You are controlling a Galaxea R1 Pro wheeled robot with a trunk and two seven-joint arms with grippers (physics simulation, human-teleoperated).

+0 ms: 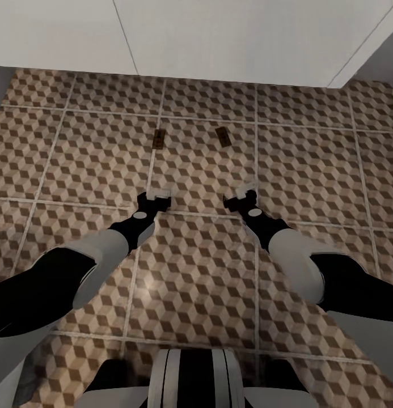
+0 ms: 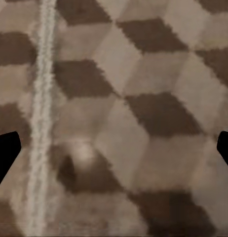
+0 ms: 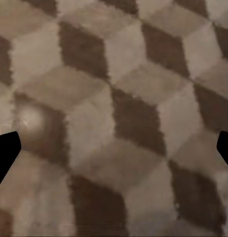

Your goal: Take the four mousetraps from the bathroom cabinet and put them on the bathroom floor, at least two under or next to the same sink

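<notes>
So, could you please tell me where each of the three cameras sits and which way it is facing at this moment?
Head view: on the robot's head, looking down over both arms at the bathroom floor, two mousetraps and a white unit's base; left gripper and right gripper show.
Left wrist view: on the left arm, facing down at tile and a grout line; dark fingertips at the edges.
Right wrist view: on the right arm, facing tile; fingertips at the edges.
Shared: all views show the cube-patterned floor.
</notes>
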